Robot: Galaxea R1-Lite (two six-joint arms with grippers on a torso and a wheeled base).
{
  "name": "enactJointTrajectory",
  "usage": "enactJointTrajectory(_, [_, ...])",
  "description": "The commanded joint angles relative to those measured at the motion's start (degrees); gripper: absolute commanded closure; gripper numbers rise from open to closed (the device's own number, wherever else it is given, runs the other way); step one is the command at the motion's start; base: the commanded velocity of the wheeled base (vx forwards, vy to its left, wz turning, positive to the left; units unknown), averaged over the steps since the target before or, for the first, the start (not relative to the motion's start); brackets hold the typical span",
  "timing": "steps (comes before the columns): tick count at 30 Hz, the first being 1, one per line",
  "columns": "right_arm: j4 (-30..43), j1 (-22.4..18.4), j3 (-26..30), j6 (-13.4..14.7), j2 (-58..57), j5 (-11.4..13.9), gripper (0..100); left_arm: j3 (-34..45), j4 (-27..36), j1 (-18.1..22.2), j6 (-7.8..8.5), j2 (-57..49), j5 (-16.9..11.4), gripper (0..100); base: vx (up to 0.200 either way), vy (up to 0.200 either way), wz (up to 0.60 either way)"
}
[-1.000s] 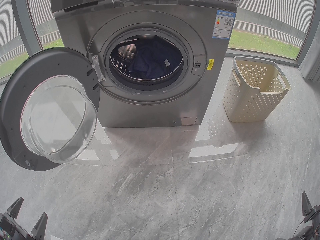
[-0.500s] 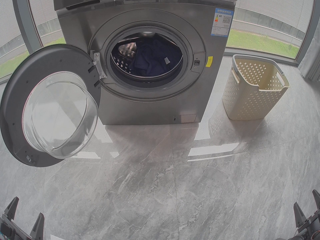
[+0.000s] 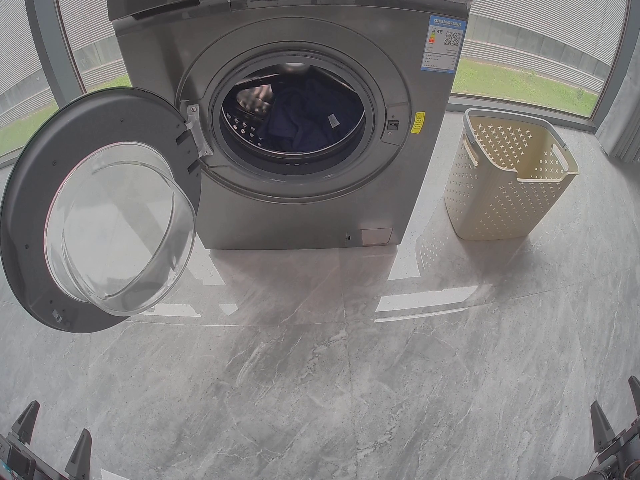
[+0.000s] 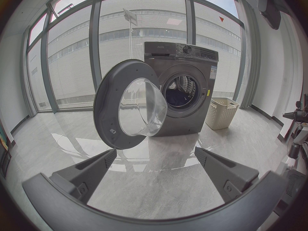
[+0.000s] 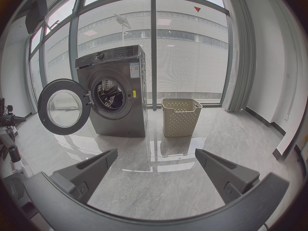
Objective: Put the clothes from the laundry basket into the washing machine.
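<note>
Washing machine [image 3: 300,218] far centre, door [image 3: 120,235] open to left, dark clothes [image 3: 308,116] in drum. Laundry basket [image 3: 493,201] upright just right. Left gripper [image 3: 59,419], right gripper [image 3: 614,393] at near corners.

Floor [image 3: 347,381]: glossy grey marble-look tiles, pale window reflections at frame centre. Windows [image 3: 533,28]: full-height, dark frames, across the top. Grass [image 3: 527,85]: strip outside, upper right. Curtain [image 3: 620,128]: grey, right edge. Wall [image 5: 288,81]: white, dark skirting.
</note>
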Motion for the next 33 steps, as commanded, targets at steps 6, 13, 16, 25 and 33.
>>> enactJointTrajectory(6, [0.0,0.0,0.9,0.0,-0.5,0.0,0,0.4,-0.1,0.0,-0.88,-0.4,0.1,0,0.0,0.2,0.0])
enactJointTrajectory(13, [0.0,0.0,0.9,0.0,-0.5,0.0,0,0.4,-0.1,0.0,-0.79,-0.4,0.1,0,0.0,0.2,0.0])
enactJointTrajectory(16, [0.0,0.0,0.8,0.0,-0.5,0.0,0,0.4,-0.1,0.0,-0.79,-0.4,0.1,0,0.0,0.067,0.0])
enactJointTrajectory(25, [0.0,0.0,0.8,0.0,-0.5,0.0,0,0.4,-0.1,0.0,-1.32,-0.4,0.5,0,0.0,0.044,0.0])
enactJointTrajectory(33, [0.0,0.0,0.9,0.0,-0.5,0.0,0,0.4,-0.1,0.0,-1.06,-0.4,0.5,0,0.0,0.2,0.0])
